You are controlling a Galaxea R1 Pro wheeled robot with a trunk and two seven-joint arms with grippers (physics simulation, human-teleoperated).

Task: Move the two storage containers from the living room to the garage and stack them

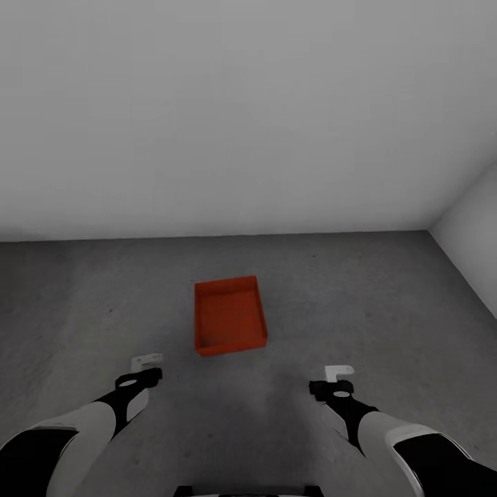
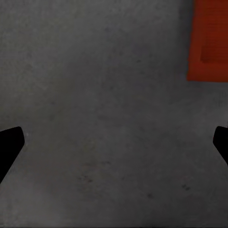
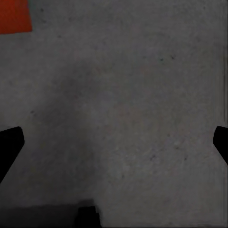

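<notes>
On the garage floor (image 1: 386,310), near the grey wall, one orange bin (image 1: 230,315) sits open side up with nothing stacked in it. Both arms hang low in front of it, the left gripper (image 1: 146,368) and right gripper (image 1: 337,378) with jaws spread wide and empty. By this judgement, half is done: the second bin remains to be stacked.

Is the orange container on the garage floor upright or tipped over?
Upright: the container sits flat on the floor, open top up, walls rising around its bottom.

No text, label or number can be read anywhere.
</notes>
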